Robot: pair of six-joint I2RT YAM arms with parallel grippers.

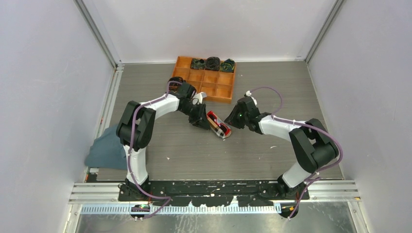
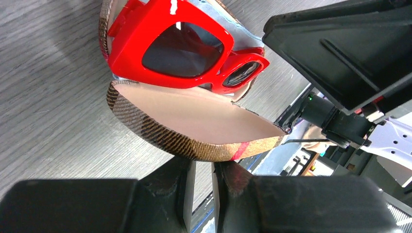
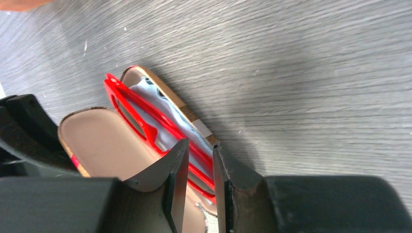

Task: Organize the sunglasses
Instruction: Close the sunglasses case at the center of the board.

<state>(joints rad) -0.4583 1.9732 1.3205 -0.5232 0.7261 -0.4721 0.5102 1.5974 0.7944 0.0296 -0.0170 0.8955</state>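
Note:
The red sunglasses (image 1: 217, 124) lie inside the open tan-and-black plaid case (image 1: 226, 136) at mid-table, on a light blue cloth (image 3: 151, 92). In the left wrist view the sunglasses (image 2: 180, 48) sit just past the raised case lid (image 2: 194, 116). My left gripper (image 1: 202, 121) is at the case's left side. Its jaws (image 2: 204, 167) are almost together with nothing between them, and their tips are at the lid's plaid rim. My right gripper (image 1: 236, 118) hovers at the case's right end. Its jaws (image 3: 198, 148) are partly open over the sunglasses (image 3: 145, 121) and the case rim (image 3: 197, 121).
An orange divided tray (image 1: 217, 98) stands at the back, with dark rolled items (image 1: 212, 63) in its far compartments. A blue-grey cloth (image 1: 107, 148) lies at the table's left edge. Grey walls close in on three sides.

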